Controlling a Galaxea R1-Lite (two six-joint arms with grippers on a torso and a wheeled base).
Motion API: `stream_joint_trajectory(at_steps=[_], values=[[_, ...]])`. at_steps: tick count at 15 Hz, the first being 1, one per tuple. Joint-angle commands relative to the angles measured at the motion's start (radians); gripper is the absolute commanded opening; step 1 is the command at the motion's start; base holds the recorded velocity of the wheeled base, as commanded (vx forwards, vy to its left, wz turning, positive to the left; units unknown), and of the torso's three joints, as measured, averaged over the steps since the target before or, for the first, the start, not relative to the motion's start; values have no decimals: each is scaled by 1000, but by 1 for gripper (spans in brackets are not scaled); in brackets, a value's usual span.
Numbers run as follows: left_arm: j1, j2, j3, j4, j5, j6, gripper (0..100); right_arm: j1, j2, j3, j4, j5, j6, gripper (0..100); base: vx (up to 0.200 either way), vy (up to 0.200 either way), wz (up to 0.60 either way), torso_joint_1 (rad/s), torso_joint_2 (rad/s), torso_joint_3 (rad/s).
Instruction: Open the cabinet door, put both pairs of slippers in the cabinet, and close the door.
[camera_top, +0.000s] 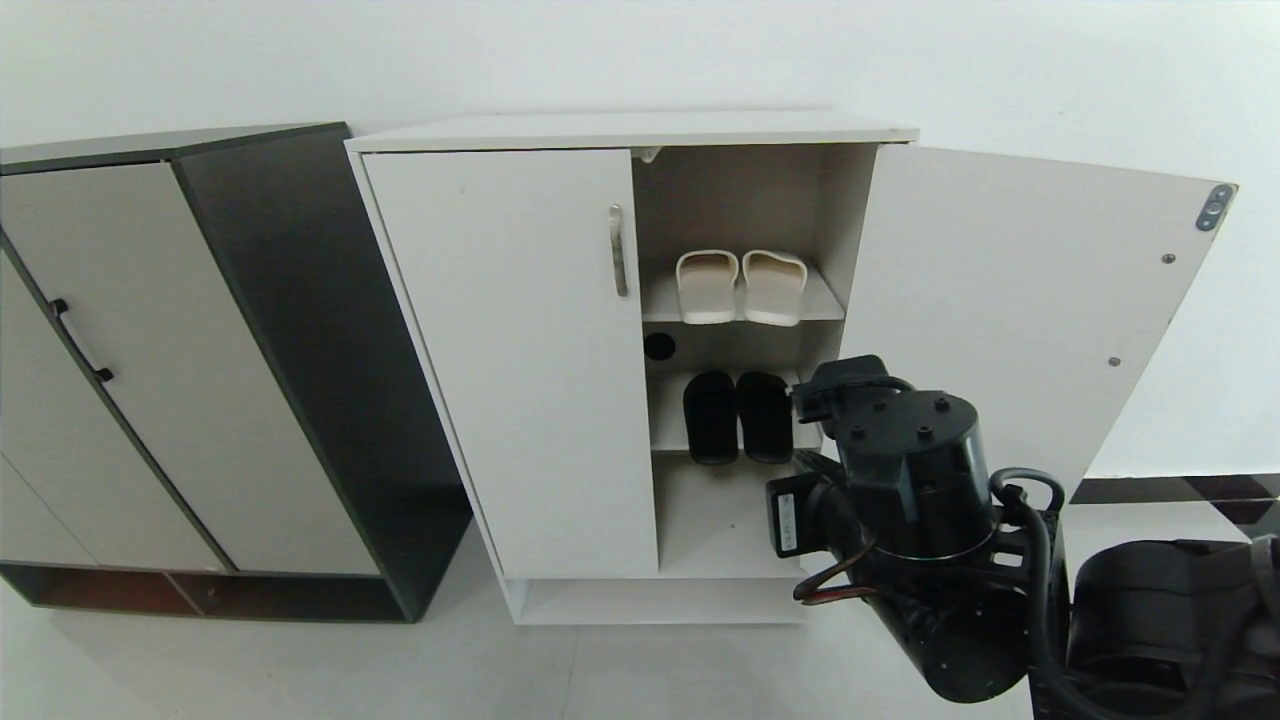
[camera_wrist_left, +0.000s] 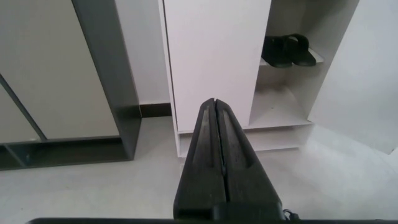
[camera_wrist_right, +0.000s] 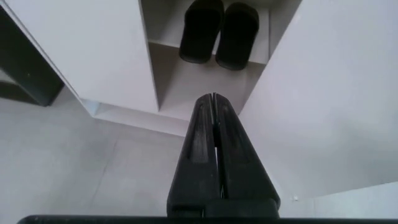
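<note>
The white cabinet (camera_top: 630, 130) stands on the floor (camera_top: 300, 670) against the wall. Its right door (camera_top: 1010, 300) is swung wide open, and its left door (camera_top: 510, 360), which has a metal handle (camera_top: 618, 250), is closed. Inside the open half, the white slippers (camera_top: 740, 287) lie side by side on the upper shelf, toes toward the back. The black slippers (camera_top: 738, 416) lie in the same way on the shelf just below. The lowest compartment has nothing visible in it.

The right arm (camera_top: 910, 480) is in front of the open half, near the inner side of the open door. The right gripper (camera_wrist_right: 214, 102) is over the floor just before the cabinet's bottom edge, with its jaws pressed together and holding nothing. The left gripper (camera_wrist_left: 215, 106) is farther out, in front of the closed door, and its jaws are also together and hold nothing.

A dark cabinet (camera_top: 300, 330) with pale doors stands just beside the white one, on its left.
</note>
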Motion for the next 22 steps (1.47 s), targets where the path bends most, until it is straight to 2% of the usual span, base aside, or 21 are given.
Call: stream_joint_trajectory(at_steps=[1,14,17,22], values=[[-1,0,0,0,0,-1,0,-1,14,3,0,1,0,0,0,0,0,0,0,0],[1,1,0,1,0,1,0,-2,18,14,-17,-2,-9,0,0,0,0,0,-6,-4],[1,1,0,0,0,-1,0,-2,18,14,-17,-2,-9,0,0,0,0,15,-186,-300],[1,1,0,0,0,1,0,-4,18,16,-16,-2,-9,0,0,0,0,71,-489,-360]])
